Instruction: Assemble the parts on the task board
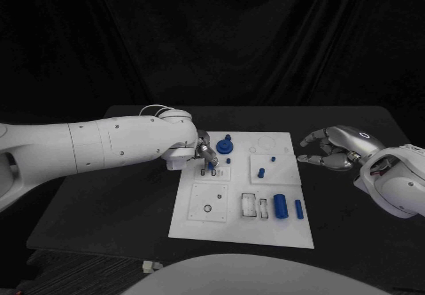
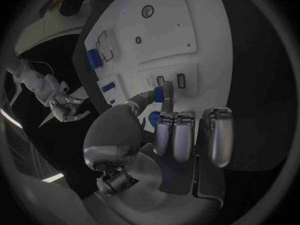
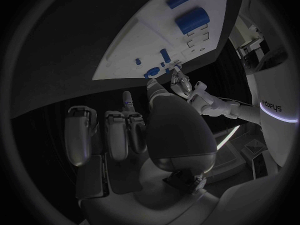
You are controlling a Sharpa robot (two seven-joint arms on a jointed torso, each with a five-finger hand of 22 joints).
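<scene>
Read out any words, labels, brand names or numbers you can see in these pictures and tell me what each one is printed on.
"...dexsys": pale lettering on the robot's white body at the rim of the right wrist view; its start is cut off, so this reading is unsure.
task board: no print can be read on it.
left hand, right hand: no lettering; a small lit ring shows on the right hand's back.

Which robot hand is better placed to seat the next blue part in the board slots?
Left. The left robot hand already pinches a small blue peg above the task board slots; the right robot hand hovers empty beside the board.
</scene>
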